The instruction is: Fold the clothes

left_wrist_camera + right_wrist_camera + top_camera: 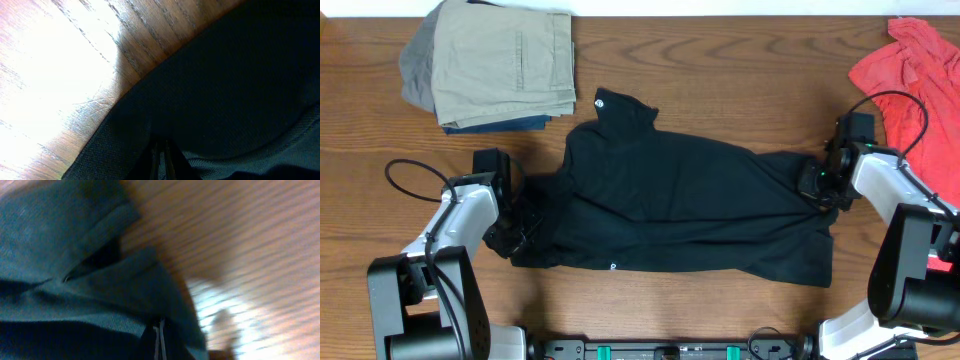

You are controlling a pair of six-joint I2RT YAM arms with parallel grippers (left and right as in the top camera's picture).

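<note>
Between left gripper [518,226] and right gripper [817,188] | black shirt [670,200] | ends pinched

A brown wooden table [720,90] is holding everything up. A black shirt [680,200] is lying spread out on it, reaching all the way from my left gripper [515,230] across to my right gripper [820,185]. A sleeve is pointing away from both of them. A pile of folded clothes [505,65] is sitting on the wood well past my left gripper, near the far edge, with the khaki one on top. A red shirt [910,70] is lying crumpled past my right gripper, out toward the far corner. Bare wood is showing right beside both grippers.
</note>
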